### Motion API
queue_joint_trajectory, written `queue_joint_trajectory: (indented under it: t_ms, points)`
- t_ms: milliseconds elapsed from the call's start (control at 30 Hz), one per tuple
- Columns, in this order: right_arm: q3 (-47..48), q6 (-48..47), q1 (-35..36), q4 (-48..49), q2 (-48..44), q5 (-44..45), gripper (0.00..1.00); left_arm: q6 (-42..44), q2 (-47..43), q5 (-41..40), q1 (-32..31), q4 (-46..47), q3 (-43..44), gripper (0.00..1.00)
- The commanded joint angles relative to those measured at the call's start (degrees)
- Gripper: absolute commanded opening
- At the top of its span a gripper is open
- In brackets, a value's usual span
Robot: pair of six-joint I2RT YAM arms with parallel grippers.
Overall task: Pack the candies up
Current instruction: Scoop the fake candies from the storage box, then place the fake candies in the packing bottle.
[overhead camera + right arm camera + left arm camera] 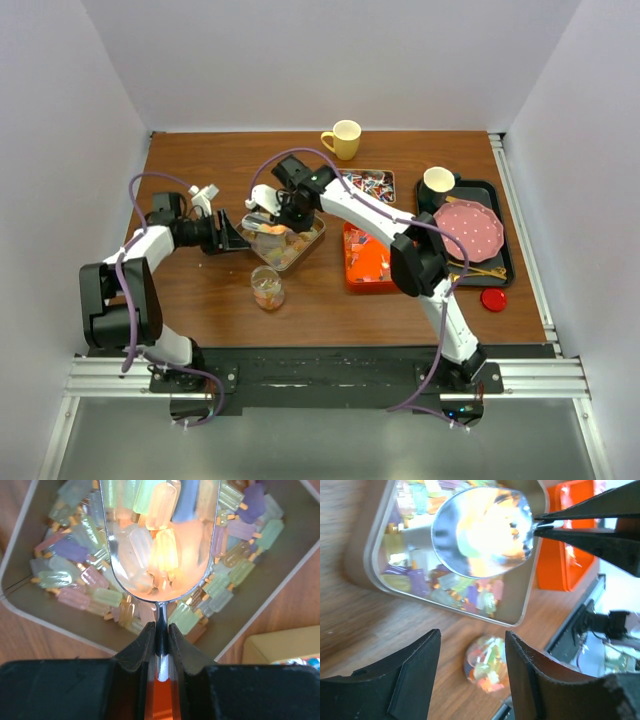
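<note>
- While its jaws stand apart and empty, the left tool (472, 650) hangs at nine o'clock of the candy tin (367, 555).
- At the tin's six o'clock, a glass jar (267, 288) on the surface (200, 290) is part-filled; packing looks well short of done.
- Pastel candies (75, 550), translucent and popsicle-shaped, heap the tin.
- Right tool (160, 630) pinches the handle of a loaded spoon (480, 530) above them.

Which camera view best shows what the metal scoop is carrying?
The right wrist view: the scoop fills the frame, pastel candies in its bowl, handle pinched by the right gripper. The left wrist view shows only its shiny underside; in the top view it is tiny.
</note>
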Motion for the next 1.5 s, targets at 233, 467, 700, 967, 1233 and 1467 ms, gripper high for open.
queue_joint_trajectory:
  t_ms: [233,467,700,967,1233,1467]
  points:
    - [-13.13,-7.71,-0.91,2.41,-20.26,-2.84,0.0,-2.96,-12.37,2.69,3.35,2.42,-5.28,0.53]
    - [-17.45,-14.12,-0.82,-3.73,-29.77,-3.9,0.0,-6.48,-19.92,-0.83,8.97,4.36,-7.93,0.55]
    - [-15.43,-18.79,-0.47,-14.71,-33.72,-4.77,0.0,-11.84,-30.74,-2.33,13.64,7.87,-15.39,0.57]
    - [-16.05,-23.53,1.37,-18.15,-35.05,-3.55,0.0,-12.99,-39.62,-3.47,16.09,8.32,-18.65,0.61]
    - [-11.48,-27.14,6.03,-23.16,-30.48,3.04,0.0,-13.26,-39.28,-2.86,16.8,9.11,-19.18,0.62]
    - [-10.6,-25.74,10.86,-24.13,-27.41,10.68,0.0,-13.52,-39.98,-2.59,16.89,9.98,-19.62,0.62]
